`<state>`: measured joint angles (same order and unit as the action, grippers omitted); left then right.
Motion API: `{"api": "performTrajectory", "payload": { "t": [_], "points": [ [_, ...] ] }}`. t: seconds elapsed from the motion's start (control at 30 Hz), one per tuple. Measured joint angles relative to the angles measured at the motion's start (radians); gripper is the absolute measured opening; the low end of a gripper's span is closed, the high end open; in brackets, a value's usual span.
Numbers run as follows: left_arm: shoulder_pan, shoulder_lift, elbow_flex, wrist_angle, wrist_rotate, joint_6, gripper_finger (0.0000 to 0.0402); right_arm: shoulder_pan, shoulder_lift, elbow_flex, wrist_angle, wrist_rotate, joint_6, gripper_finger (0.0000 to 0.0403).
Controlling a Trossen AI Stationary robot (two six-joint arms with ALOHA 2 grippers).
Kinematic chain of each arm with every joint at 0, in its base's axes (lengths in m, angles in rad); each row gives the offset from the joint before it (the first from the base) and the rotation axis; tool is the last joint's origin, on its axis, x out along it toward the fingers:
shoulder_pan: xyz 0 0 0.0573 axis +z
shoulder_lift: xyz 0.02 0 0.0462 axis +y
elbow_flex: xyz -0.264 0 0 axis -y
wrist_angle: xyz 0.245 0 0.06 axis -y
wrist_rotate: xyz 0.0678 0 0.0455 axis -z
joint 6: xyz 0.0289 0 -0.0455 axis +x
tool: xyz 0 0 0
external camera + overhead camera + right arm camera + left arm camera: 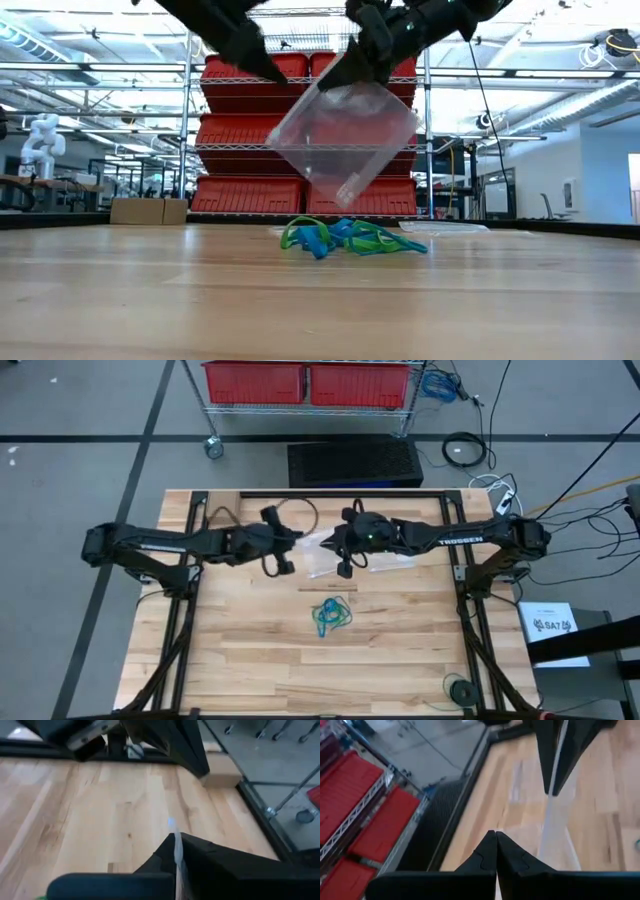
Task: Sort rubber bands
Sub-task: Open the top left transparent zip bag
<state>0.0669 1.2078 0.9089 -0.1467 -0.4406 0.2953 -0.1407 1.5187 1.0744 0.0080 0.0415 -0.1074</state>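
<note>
The rubber bands (350, 238) lay heaped on the tabletop (320, 300). Above and behind them, the right gripper (352, 72) clamped a clear bag (345, 135) by its top. Pulling its mouth wide should ease loading.

A robotics lab or industrial workshop is showing here: wire shelving (300, 150) is holding rows of red bins (250, 130) at the table's twelve o'clock, and cables (465, 450) are trailing over a grey concrete floor (80, 470) marked with dark tape lines toward one and two o'clock. A small white robot figure (40, 140) is standing on a bench off at nine o'clock in the low view, under exposed ceiling piping. The wooden table (250, 650) is sitting inside a black metal frame (460, 590).
</note>
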Motion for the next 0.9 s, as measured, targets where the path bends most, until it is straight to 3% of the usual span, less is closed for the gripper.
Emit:
{"api": "performTrajectory", "payload": {
  "t": [0.13, 0.23, 0.4, 0.67, 0.9],
  "points": [
    [0.009, -0.121, -0.046, 0.051, 0.033, -0.017, 0.0000, 0.017, -0.053, 0.000, 0.002, 0.030, -0.017, 0.0000],
    [0.028, -0.202, -0.114, 0.166, 0.167, -0.050, 0.0000, 0.031, -0.085, -0.004, 0.017, 0.088, -0.043, 0.0000],
    [0.053, -0.282, -0.264, 0.405, 0.352, -0.080, 0.0000, 0.032, -0.141, -0.120, 0.183, 0.093, -0.038, 0.0000],
    [0.117, -0.294, -0.488, 0.753, 0.443, -0.153, 0.0000, 0.057, -0.303, -0.370, 0.598, 0.092, 0.017, 0.0000],
    [0.160, -0.262, -0.549, 1.006, 0.569, -0.288, 0.0016, 0.126, -0.336, -0.400, 0.670, 0.088, 0.018, 0.0000]
  ]
}}
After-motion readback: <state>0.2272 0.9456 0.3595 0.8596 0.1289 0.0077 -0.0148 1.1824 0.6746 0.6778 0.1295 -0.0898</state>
